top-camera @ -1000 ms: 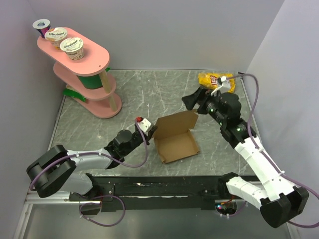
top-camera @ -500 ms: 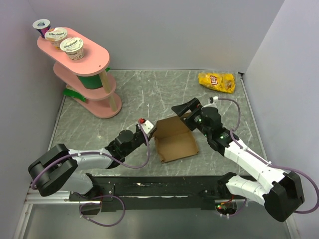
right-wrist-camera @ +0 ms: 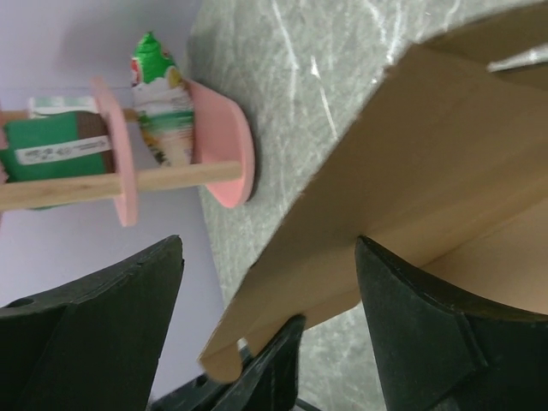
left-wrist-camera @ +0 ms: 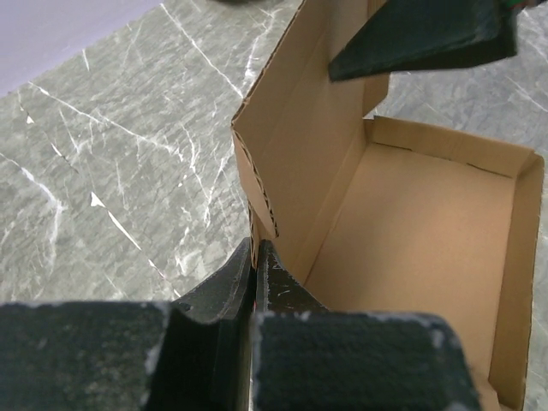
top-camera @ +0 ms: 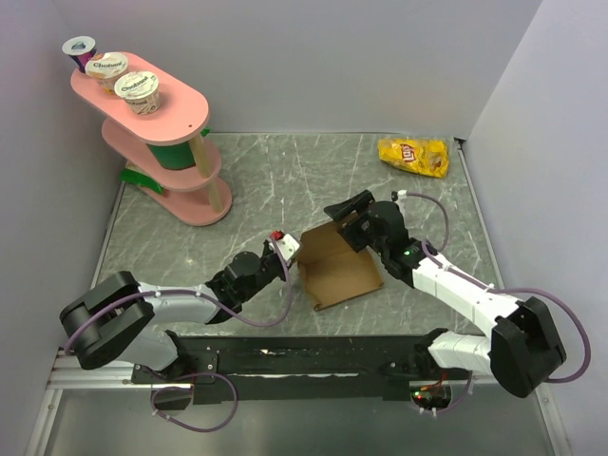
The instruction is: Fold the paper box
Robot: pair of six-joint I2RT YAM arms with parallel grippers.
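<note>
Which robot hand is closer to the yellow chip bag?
Right. The right gripper is at the paper box's raised flap, with the chip bag just behind it to the right. The left gripper pinches the box's left wall, farther from the bag.

Box [top-camera: 344,275] sits mid-desk [top-camera: 237,190], toward the near edge, between the two hands. Left hand [top-camera: 285,251] is at the box's left wall, fingers [left-wrist-camera: 224,287] on either side of the wall's edge. Lid [top-camera: 325,242] stands up on the box's far side. Right hand [top-camera: 347,213] is at its right end, one finger each side of the lid. Chip bag [top-camera: 413,155] lies in the far right corner, well apart from the box. Shelf [top-camera: 161,133] stands far left, with three cups [top-camera: 112,66] on its top tier.
</note>
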